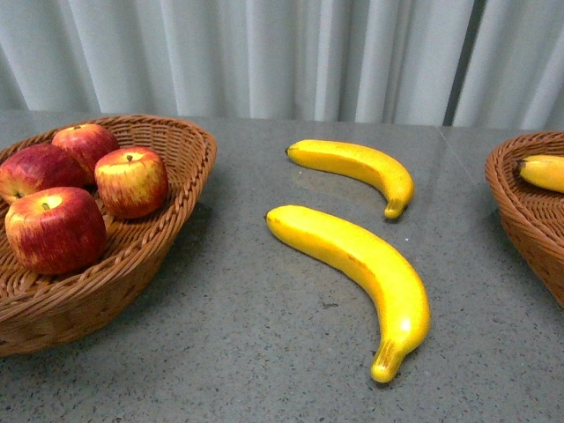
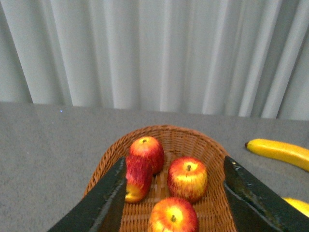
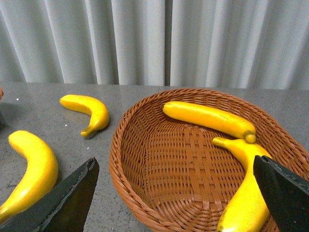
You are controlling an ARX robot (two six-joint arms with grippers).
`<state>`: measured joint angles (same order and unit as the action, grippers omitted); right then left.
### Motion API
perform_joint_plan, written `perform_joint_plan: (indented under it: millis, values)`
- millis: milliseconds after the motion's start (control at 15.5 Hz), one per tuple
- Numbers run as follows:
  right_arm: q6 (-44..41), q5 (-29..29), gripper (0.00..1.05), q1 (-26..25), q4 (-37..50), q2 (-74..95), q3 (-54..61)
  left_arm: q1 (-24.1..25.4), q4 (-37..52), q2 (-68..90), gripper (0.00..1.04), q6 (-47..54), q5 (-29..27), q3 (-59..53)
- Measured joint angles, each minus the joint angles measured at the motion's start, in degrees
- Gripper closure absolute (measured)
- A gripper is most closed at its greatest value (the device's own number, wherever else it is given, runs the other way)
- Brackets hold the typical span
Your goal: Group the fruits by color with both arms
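Several red apples lie in the left wicker basket (image 1: 189, 176); the nearest apple (image 1: 55, 229) is at its front. Two bananas lie on the table: a near one (image 1: 366, 269) and a far one (image 1: 357, 165). The right basket (image 1: 529, 216) holds a banana (image 1: 542, 172). In the left wrist view my left gripper (image 2: 174, 195) is open and empty above the apple basket (image 2: 193, 140). In the right wrist view my right gripper (image 3: 176, 186) is open and empty above its basket (image 3: 145, 159), which holds two bananas (image 3: 207, 118) (image 3: 246, 198). Neither arm shows in the front view.
A grey speckled table (image 1: 264, 352) carries both baskets. A white pleated curtain (image 1: 282, 53) hangs behind. The two loose bananas also show in the right wrist view (image 3: 34, 166) (image 3: 89, 108), beside the basket.
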<state>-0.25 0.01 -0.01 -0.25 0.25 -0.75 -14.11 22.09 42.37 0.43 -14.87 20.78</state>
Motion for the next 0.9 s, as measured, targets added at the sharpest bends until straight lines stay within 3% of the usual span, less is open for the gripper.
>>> perform_joint_plan:
  millis: [129, 387, 581, 645, 710, 903]
  values:
    - [0.0, 0.0, 0.07, 0.0, 0.0, 0.0, 0.0, 0.9, 0.0, -0.8, 0.57, 0.0, 1.2, -1.9]
    - [0.0, 0.0, 0.07, 0.0, 0.0, 0.0, 0.0, 5.6, 0.9, -7.7, 1.01, 0.0, 6.0, -8.9]
    - [0.0, 0.0, 0.07, 0.0, 0.0, 0.0, 0.0, 8.4, -0.4, -12.7, 1.03, -0.2, 9.3, -13.2]
    - [0.0, 0.0, 0.07, 0.0, 0.0, 0.0, 0.0, 12.7, -1.2, -14.6, 1.03, -0.2, 13.7, -14.3]
    - [0.0, 0.0, 0.07, 0.0, 0.0, 0.0, 0.0, 14.6, -1.7, -16.1, 1.03, -0.3, 13.8, -15.0]
    - [0.0, 0.0, 0.07, 0.0, 0.0, 0.0, 0.0, 13.9, -4.3, -20.5, 1.03, -0.3, 14.9, -17.2]
